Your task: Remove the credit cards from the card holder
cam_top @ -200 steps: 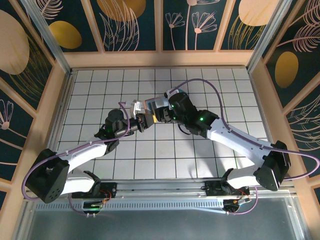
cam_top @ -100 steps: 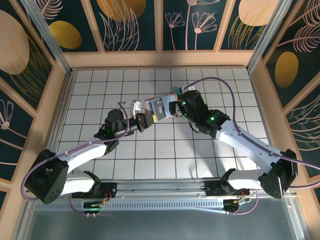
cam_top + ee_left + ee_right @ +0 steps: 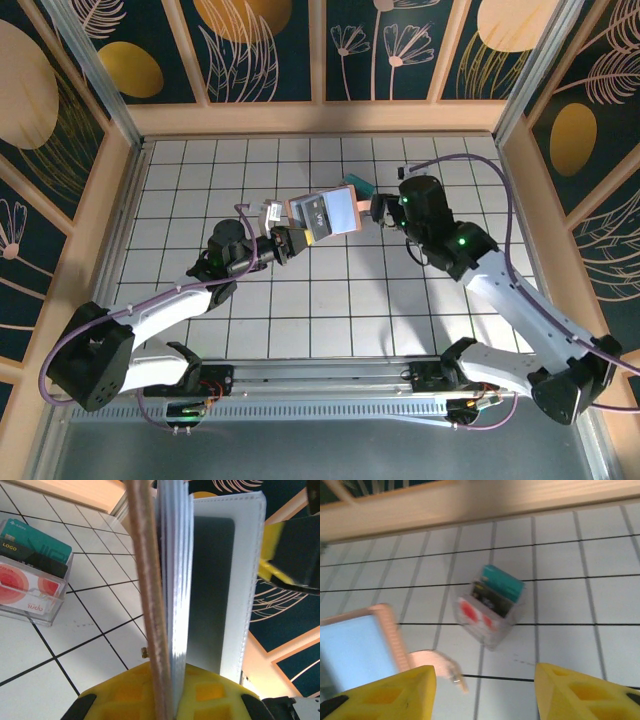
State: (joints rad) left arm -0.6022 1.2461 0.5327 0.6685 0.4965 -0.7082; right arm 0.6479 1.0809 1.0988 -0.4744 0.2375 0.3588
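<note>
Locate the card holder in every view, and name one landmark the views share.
Top external: card holder at centre, open, clamped in the left gripper.
Left wrist: centre, edge-on, rising from the jaws.
Right wrist: lower-left corner, blue-grey inside facing the camera.
Shared landmark: clear box of cards, left in the left wrist view.

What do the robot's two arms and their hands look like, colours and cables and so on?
Both the left arm and right arm have white links and black joints, each trailed by a looping purple cable. A small green light glows on the right arm. The left hand and right hand have blocky yellow fingers.
</note>
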